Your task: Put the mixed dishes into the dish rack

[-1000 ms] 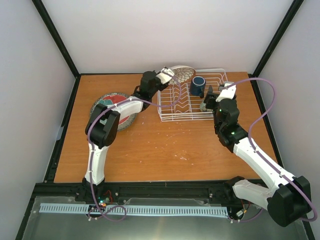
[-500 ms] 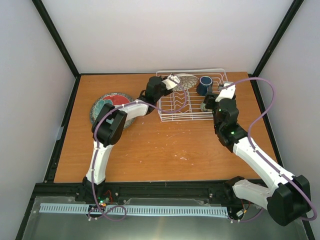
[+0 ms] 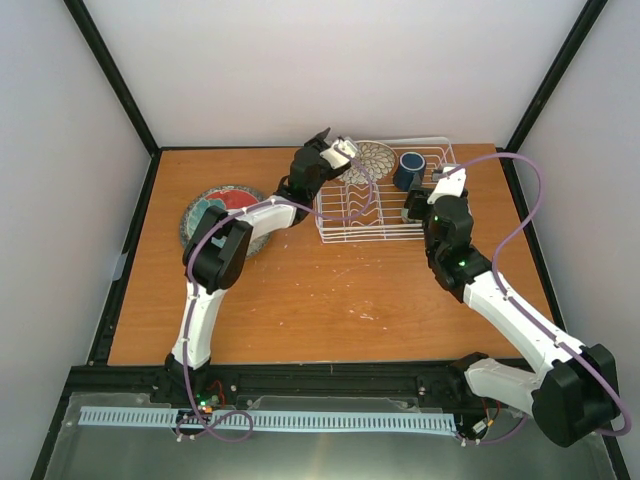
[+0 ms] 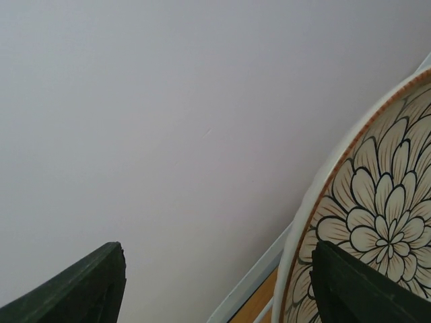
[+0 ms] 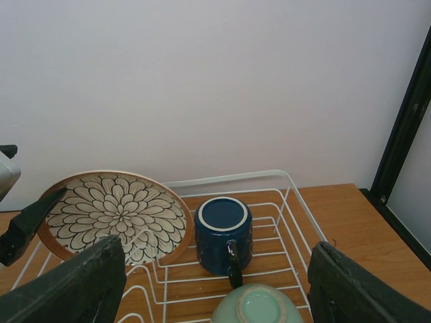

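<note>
Loading at the far corner: the left tool (image 3: 335, 148) hangs with its jaws wide and holds nothing, its fingers either side of the rim of the petal-patterned plate (image 5: 118, 215). The plate leans tilted in the far left end of the dish rack (image 3: 375, 225). The dark blue mug (image 5: 222, 232) stands just beside the plate, mouth down, and the small pale green bowl (image 5: 259, 306) sits inverted at the near side. The right tool (image 3: 418, 205) hovers by the rack's right end, jaws apart and empty.

The step in hand appears to be letting go of the plate cleanly. Whether one finger touches the rim cannot be told from the left wrist view, so the tool would do best to back straight out along the plate's edge, without swinging sideways. A nudge could tip the leaning plate onto the mug or off the wires.

The large speckled grey-rimmed plate (image 3: 252, 243) with a teal and red centre lies at the left of the worktop (image 3: 330, 290), well apart from the rack, so the task looks about half done.
</note>
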Available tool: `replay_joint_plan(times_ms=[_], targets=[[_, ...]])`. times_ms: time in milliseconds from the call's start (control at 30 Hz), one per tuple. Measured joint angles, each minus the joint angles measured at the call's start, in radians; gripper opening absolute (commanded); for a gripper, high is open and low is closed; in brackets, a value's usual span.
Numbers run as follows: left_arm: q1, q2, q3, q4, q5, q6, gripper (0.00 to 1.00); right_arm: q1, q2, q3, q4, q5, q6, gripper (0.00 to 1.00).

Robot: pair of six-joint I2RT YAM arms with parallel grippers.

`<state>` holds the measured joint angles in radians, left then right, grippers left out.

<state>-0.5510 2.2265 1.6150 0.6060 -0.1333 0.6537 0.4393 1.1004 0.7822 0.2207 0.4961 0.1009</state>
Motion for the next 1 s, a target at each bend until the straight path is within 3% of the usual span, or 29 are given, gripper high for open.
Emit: replay_joint_plan(times_ms=[267, 433, 500, 600, 700, 800, 867, 1000], targets=[[0.006, -0.055, -0.026, -0.029, -0.040, -0.042, 0.83, 0.000, 0.000, 0.000, 0.000, 0.001, 0.000, 0.74], [0.042, -0.237, -0.072, -0.148, -0.027, -0.145, 0.82, 0.000, -0.001, 0.000, 0.000, 0.002, 0.000, 0.74], [0.092, -0.342, -0.073, -0.232, 0.000, -0.208, 0.77, 0.000, -0.002, 0.000, 0.000, 0.003, 0.000, 0.74], [0.261, -0.484, 0.035, -0.469, 0.067, -0.330, 0.62, 0.000, -0.008, 0.000, 0.000, 0.001, 0.002, 0.74], [0.505, -0.499, 0.294, -0.743, 0.145, -0.457, 0.60, -0.001, -0.016, 0.000, 0.000, -0.013, 0.014, 0.74], [0.726, -0.484, 0.456, -0.990, 0.211, -0.540, 0.58, -0.001, -0.018, -0.001, 0.000, -0.038, 0.028, 0.74], [0.823, -0.467, 0.496, -1.136, 0.272, -0.569, 0.58, -0.001, -0.018, -0.002, -0.002, -0.056, 0.038, 0.74], [0.892, -0.406, 0.425, -1.357, 0.426, -0.590, 0.55, -0.001, -0.023, -0.002, -0.010, -0.090, 0.054, 0.74]])
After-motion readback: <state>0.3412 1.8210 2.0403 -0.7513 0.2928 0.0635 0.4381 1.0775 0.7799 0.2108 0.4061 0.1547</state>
